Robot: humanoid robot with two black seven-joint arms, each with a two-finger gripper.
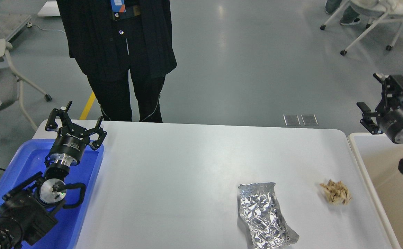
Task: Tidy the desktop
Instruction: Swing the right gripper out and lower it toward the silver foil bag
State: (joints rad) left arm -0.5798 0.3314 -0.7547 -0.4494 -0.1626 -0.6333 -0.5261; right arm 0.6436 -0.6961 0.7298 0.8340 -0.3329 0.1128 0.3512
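The white desktop fills the middle of the head view. On its near right lie a crumpled sheet of silver foil and a small wad of tan crumpled paper. My left gripper is open and empty, held above the far corner of the blue tray, far left of both items. My right gripper is open and empty, raised in the air beyond the table's far right corner, well above and behind the tan wad.
A blue plastic tray sits at the table's left edge under my left arm. A cream-white bin stands at the right edge. A person in black stands at the far edge, left of centre. Wheeled chairs stand behind.
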